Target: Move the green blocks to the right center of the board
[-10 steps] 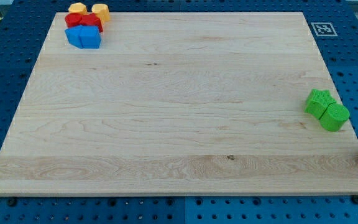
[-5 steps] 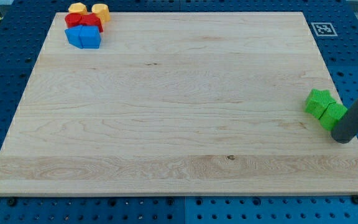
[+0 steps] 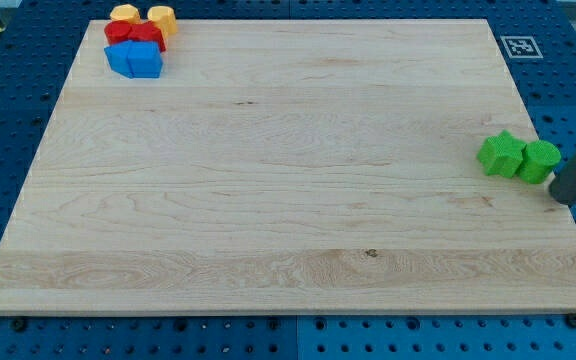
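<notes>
step: settle greens at right centre | green star block (image 3: pixel 501 154) touching green round block (image 3: pixel 541 161) near worktop (image 3: pixel 268 200) right edge | my tip (image 3: pixel 565 199), a bare rod tool with nothing to clamp, just beside round one | advice: nudge gently, avoid overshooting edge

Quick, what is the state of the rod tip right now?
My tip: no gripper, holds nothing; just right of the green cylinder block, at the board's right edge.

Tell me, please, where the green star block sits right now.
The green star block sits at the board's right edge, mid-height, touching the green round block on its right.
</notes>
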`<act>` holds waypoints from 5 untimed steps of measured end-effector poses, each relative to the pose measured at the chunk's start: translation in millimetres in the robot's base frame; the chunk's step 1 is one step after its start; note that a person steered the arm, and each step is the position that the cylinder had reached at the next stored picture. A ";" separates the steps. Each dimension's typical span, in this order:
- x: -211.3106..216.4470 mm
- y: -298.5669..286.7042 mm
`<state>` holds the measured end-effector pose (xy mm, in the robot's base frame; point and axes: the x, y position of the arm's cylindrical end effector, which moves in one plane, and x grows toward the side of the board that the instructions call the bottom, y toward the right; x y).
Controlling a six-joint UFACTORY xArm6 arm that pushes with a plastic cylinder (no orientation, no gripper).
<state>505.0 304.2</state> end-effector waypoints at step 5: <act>-39.2 -11.2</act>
